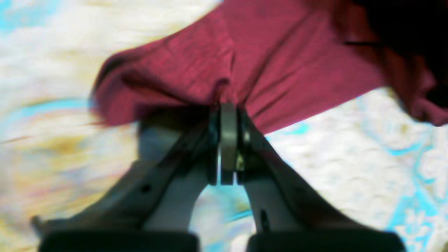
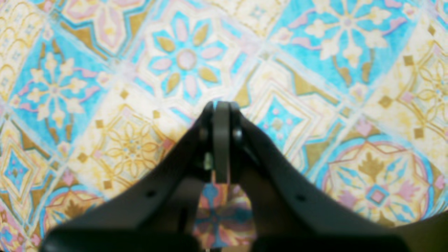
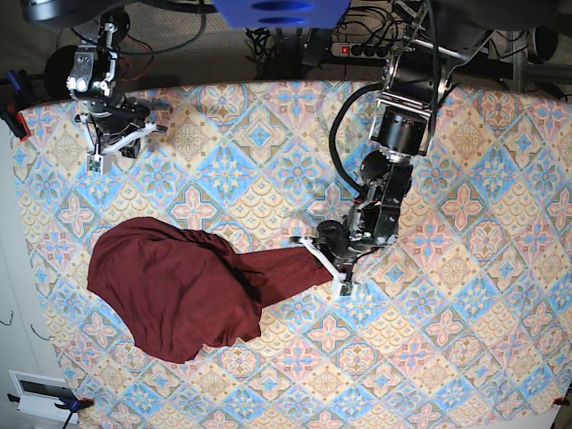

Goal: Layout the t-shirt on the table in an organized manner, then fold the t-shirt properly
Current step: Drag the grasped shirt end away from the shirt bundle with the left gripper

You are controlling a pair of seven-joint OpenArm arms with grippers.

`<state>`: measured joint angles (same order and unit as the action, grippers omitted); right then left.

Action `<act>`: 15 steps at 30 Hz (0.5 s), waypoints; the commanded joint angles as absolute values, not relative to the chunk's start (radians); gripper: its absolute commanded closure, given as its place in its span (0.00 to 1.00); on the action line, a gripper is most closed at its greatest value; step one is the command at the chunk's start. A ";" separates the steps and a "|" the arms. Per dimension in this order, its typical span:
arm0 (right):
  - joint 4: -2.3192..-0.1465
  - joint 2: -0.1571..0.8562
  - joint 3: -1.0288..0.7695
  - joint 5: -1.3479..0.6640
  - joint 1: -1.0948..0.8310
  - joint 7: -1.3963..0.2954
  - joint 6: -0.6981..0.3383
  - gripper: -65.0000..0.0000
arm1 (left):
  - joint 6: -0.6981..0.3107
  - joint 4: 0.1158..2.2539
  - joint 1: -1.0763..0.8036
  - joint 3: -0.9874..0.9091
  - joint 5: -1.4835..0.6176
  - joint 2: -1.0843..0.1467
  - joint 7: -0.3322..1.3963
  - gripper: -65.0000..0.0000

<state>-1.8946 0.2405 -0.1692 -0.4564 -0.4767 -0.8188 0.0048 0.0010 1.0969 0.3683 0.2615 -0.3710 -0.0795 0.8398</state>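
The dark maroon t-shirt (image 3: 179,286) lies bunched in a heap at the left of the table (image 3: 447,340), with one part drawn out to the right in a taut strip. My left gripper (image 3: 323,261) is shut on the end of that strip near the table's middle. In the blurred left wrist view the closed left gripper (image 1: 228,106) pinches gathered folds of the t-shirt (image 1: 280,63) above the patterned table (image 1: 367,147). My right gripper (image 3: 121,145) hangs over the far left corner, away from the shirt. Seen from the wrist, the right gripper (image 2: 221,105) is shut on nothing over the bare table (image 2: 315,52).
Cables and a power strip (image 3: 357,45) lie beyond the table's far edge. A red clamp (image 3: 13,116) grips the far left corner. A white box (image 3: 40,389) sits off the near left corner. The left arm's cable (image 3: 340,143) loops above the table's centre.
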 commanded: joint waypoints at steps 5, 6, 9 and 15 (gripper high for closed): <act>-1.911 0.254 -0.174 -0.460 -0.472 -0.797 0.002 1.00 | 0.002 1.308 0.366 0.236 -0.447 -0.219 0.878 1.00; -1.911 0.254 -0.174 -0.460 -0.472 -0.797 0.002 1.00 | 0.002 1.331 0.358 0.211 -0.492 -0.254 0.888 1.00; -1.911 0.254 -0.173 -0.460 -0.472 -0.797 0.002 1.00 | 0.002 1.414 0.295 0.114 -0.634 -0.349 0.895 1.00; -1.911 0.254 -0.171 -0.460 -0.456 -0.799 0.002 1.00 | 0.002 1.546 0.148 -0.024 -0.782 -0.530 0.889 1.00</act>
